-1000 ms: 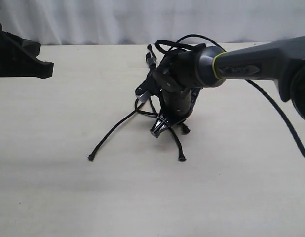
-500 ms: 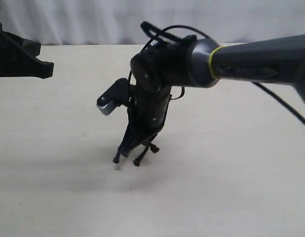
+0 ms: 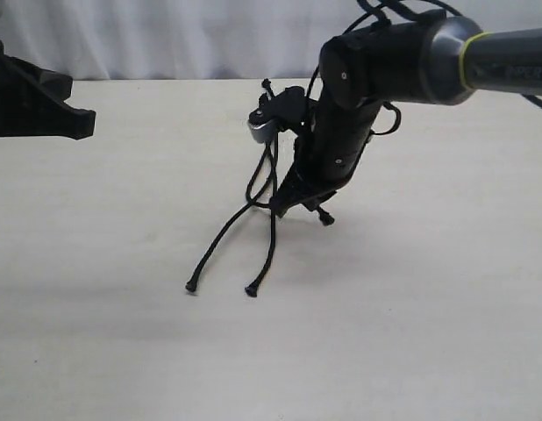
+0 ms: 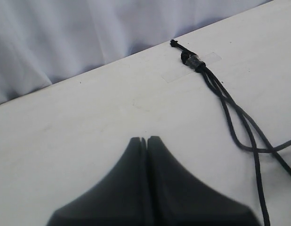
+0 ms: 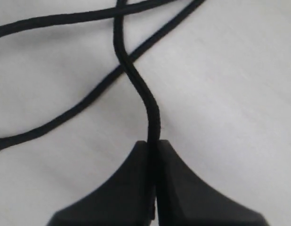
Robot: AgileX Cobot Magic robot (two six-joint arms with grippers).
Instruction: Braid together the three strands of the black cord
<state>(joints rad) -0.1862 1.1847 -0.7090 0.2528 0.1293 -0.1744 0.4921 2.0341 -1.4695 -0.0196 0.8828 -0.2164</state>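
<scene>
Right end effector (image 5: 152, 147) is clamped tight on one strand (image 5: 149, 106) of the black cord (image 3: 274, 158), above mid-counter (image 3: 122, 351). The two other strands (image 3: 273, 230) lie loose, tips apart. The knotted end (image 4: 191, 59) sits near the counter's far edge. Left end effector (image 4: 146, 141) is closed, empty, well apart.

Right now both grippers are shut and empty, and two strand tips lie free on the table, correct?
Not quite: only the left gripper is empty. The right gripper is shut on one strand, as the right wrist view shows. Both are shut, and two strand tips do lie free on the table.
</scene>
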